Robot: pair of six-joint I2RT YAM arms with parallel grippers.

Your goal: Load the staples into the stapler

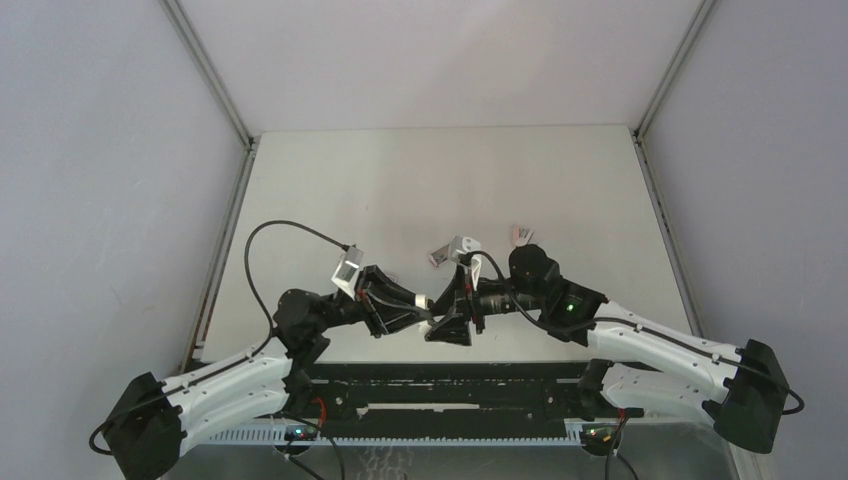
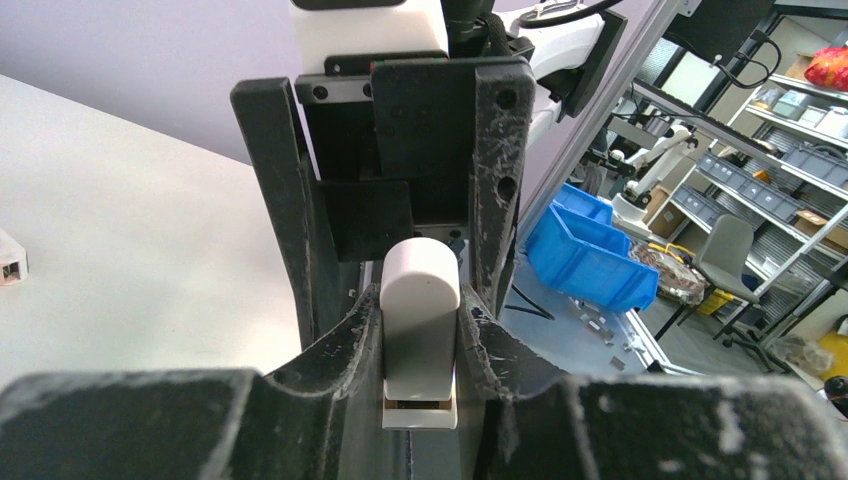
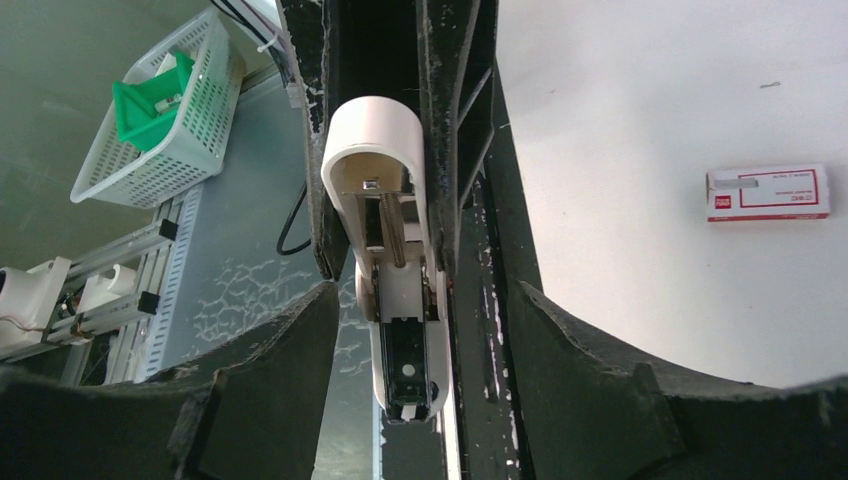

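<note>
The white stapler [image 2: 420, 300] is clamped between the curved pads of my left gripper [image 2: 420, 318], rounded end pointing away. It also shows in the right wrist view [image 3: 385, 150], hinged open, with its dark magazine channel [image 3: 406, 350] facing that camera. My right gripper [image 3: 420, 297] is open, its fingers [image 3: 260, 390] wide apart on both sides of the stapler and not touching it. In the top view the two grippers meet above the near middle of the table, left [image 1: 420, 305] and right [image 1: 452, 322]. A red and white staple box [image 3: 767, 192] lies on the table.
Two small staple boxes [image 1: 439, 257] [image 1: 521, 235] lie on the white table [image 1: 400, 180] just beyond the grippers. A small white box [image 2: 8, 258] sits at the left edge of the left wrist view. Walls enclose the table on three sides.
</note>
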